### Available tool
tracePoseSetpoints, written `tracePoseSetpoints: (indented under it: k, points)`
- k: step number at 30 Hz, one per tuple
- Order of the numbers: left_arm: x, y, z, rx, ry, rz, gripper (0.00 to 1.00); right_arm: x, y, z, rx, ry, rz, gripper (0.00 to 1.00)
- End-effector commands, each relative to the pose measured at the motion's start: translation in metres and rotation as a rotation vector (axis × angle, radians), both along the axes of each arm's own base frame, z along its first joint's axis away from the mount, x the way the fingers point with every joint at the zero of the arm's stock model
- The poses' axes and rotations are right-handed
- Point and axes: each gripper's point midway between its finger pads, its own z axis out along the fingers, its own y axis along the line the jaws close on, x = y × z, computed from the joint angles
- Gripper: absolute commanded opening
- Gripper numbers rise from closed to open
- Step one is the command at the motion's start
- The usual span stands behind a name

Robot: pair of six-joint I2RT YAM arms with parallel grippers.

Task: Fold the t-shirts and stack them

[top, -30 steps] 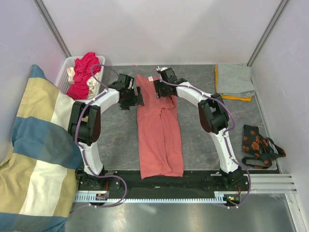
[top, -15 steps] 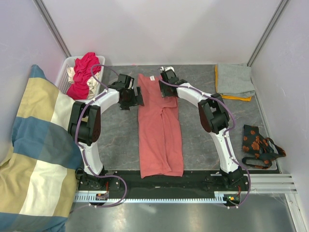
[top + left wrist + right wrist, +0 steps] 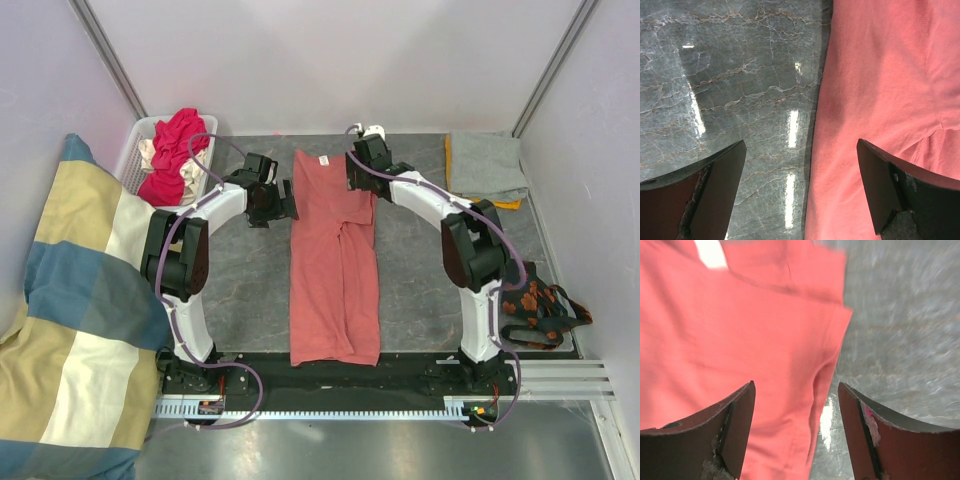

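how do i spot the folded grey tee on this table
Start at the dark marble table and go to its far right corner. The grey tee lies there folded square on an orange one, unlike the long pink tee spread down the middle.

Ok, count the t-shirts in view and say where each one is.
5: salmon-pink one spread flat at centre; grey one folded at the far right, atop the orange one; magenta-red one and cream one heaped in the basket, which may hide more.
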Motion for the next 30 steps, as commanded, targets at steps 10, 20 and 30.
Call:
tracePoseSetpoints:
  k: [10,20,30]
  points:
    - [-0.057,-0.018,0.010,-0.088,-0.005,0.044,1.00,-0.083,-0.032,0.050,0.170,-0.003,-0.083,0.77]
    - [-0.137,-0.030,-0.008,-0.143,0.052,0.041,1.00,-0.199,-0.045,-0.022,0.332,0.208,-0.072,0.77]
    - [-0.223,-0.038,-0.006,-0.205,0.095,-0.002,1.00,-0.292,-0.026,-0.026,0.516,0.291,-0.016,0.76]
